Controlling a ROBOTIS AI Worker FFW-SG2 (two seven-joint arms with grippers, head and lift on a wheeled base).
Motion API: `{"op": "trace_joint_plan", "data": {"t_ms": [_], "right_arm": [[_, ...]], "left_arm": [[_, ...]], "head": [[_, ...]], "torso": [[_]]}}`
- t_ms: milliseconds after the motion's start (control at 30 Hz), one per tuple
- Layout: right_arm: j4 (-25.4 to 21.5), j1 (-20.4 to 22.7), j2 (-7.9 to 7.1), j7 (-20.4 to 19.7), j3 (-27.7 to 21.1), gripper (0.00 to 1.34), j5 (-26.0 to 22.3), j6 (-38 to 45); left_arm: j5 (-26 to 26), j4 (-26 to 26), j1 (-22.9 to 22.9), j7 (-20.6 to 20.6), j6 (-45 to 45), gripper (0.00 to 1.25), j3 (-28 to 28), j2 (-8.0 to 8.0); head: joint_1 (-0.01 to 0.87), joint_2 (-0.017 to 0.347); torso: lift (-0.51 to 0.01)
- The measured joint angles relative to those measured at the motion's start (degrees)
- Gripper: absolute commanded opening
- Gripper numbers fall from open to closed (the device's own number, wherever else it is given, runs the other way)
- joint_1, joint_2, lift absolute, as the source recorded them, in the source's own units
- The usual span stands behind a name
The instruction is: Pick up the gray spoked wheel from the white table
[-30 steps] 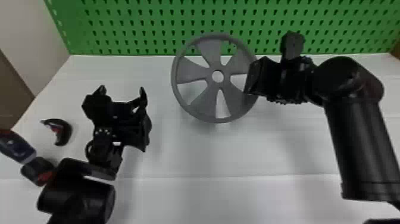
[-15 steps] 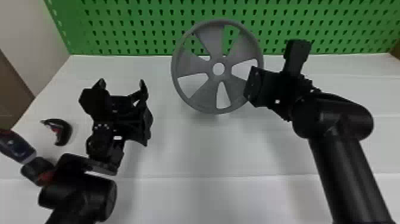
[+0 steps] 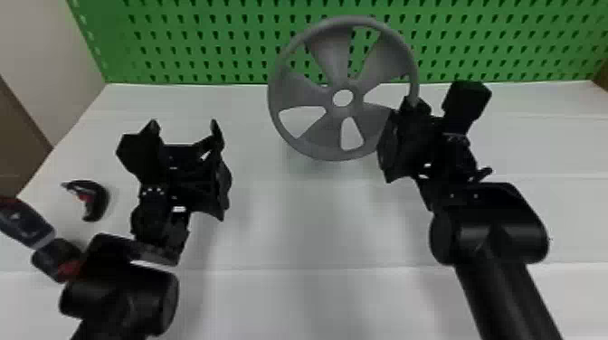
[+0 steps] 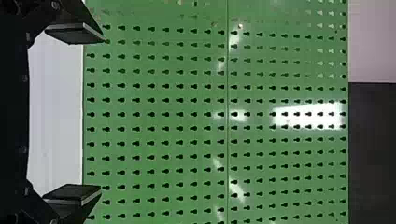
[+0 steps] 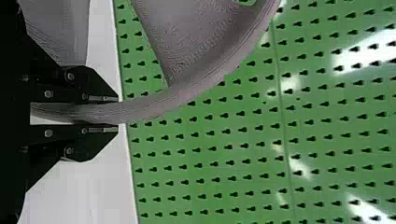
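"What does the right hand (image 3: 409,108) have?"

"It's pinching the outer rim of the gray, round, five-spoked wheel (image 3: 332,54). In the head view the grip sits about three o'clock on the wheel. From its own wrist, I see the right hand's (image 5: 117,112) two flat black fingers, one on each side of that rim."

"And how does the wheel lie?"

"Tipped up, broad face toward the head camera, upper part in front of the green perforated pegboard (image 3: 203,45). Its lower edge is clear of the white, flat surface (image 3: 316,235)."

"The left hand (image 3: 184,126)?"

"Spread wide with nothing between its fingers, a bit below nine o'clock from the wheel and well apart from it."

"Anything farther out?"

"Roughly eight o'clock from the left hand, a small, curved, black-and-red piece (image 3: 97,199) rests on the surface. Beyond it, near the left arm, there's a dark, elongated tool with red parts (image 3: 27,224), cut off by the view's edge."

"And the pegboard?"

"Along twelve o'clock, behind the surface."
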Motion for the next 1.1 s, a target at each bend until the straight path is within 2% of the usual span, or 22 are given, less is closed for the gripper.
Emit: {"op": "trace_joint_plan", "data": {"t_ms": [167, 367, 733, 1100], "right_arm": [[2.39, 1.59, 0.09, -0.11, 0.9, 0.2, 2.03, -8.81], [3.9, 2.73, 0.1, -1.33, 1.53, 0.2, 4.18, -13.82], [4.15, 3.85, 0.1, -5.0, 1.63, 0.2, 6.83, -16.74], [4.15, 3.98, 0.1, -5.16, 1.59, 0.2, 7.26, -16.83]], "left_arm": [[0.14, 0.02, 0.38, 0.0, 0.0, 1.1, 0.65, -0.32], [0.25, 0.11, 0.72, 0.0, 0.0, 1.1, 1.11, -0.5], [0.91, 0.2, 1.08, -1.31, 0.22, 1.1, 1.63, -0.51], [1.01, 0.22, 1.09, -1.68, 0.53, 1.1, 1.83, -0.5]], "head": [[0.806, 0.044], [0.806, 0.044], [0.806, 0.044], [0.806, 0.044]], "torso": [[-0.098], [-0.098], [-0.098], [-0.098]]}}
